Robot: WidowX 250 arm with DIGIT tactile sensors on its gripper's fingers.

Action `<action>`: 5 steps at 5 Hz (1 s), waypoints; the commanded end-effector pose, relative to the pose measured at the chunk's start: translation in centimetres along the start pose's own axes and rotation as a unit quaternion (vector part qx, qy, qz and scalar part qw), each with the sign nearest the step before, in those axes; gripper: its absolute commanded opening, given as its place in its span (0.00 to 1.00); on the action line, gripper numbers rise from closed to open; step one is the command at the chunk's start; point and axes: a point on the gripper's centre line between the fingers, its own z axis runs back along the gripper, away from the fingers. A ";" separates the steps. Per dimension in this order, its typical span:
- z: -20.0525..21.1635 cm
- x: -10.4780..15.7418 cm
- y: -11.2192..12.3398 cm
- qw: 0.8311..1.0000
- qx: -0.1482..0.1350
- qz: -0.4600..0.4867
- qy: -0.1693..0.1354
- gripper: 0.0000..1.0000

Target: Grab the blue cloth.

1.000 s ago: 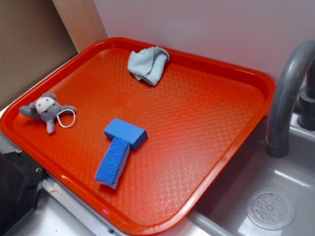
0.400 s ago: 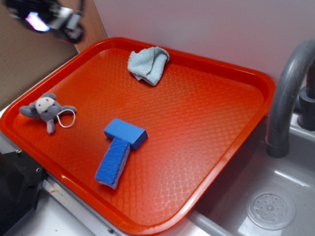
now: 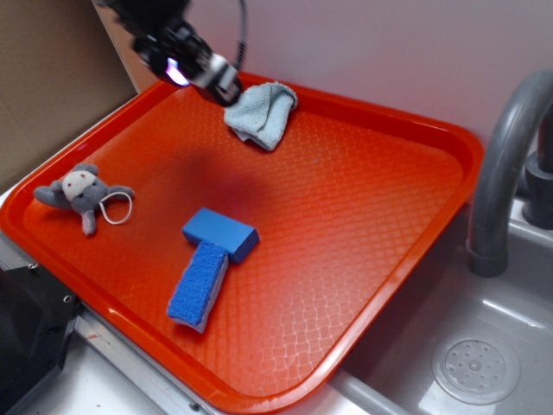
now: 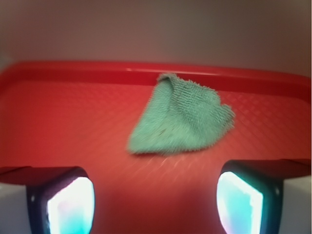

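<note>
My gripper [image 4: 156,202] hangs wide open short of the blue cloth [image 4: 183,117], crumpled by the tray's [image 3: 389,259] far rim, so closing early could pinch nothing.

Exterior looks down from above; wrist faces, close, the shared tray [image 3: 449,143].

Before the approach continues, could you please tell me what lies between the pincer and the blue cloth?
Nothing: the wrist view shows only bare red tray between the open pincer and the blue cloth.
</note>
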 end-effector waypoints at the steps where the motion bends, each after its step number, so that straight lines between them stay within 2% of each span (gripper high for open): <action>1: -5.5 3.7 -0.9 0.998 0.059 -0.036 0.012 1.00; 2: -6.9 3.9 -0.7 0.996 0.072 -0.045 0.028 1.00; 3: -6.7 3.4 0.7 0.995 0.024 -0.071 0.060 1.00; 4: -7.0 3.1 3.2 0.994 0.047 -0.043 0.089 0.00; 5: -6.6 2.6 5.5 0.994 0.055 -0.008 0.096 0.00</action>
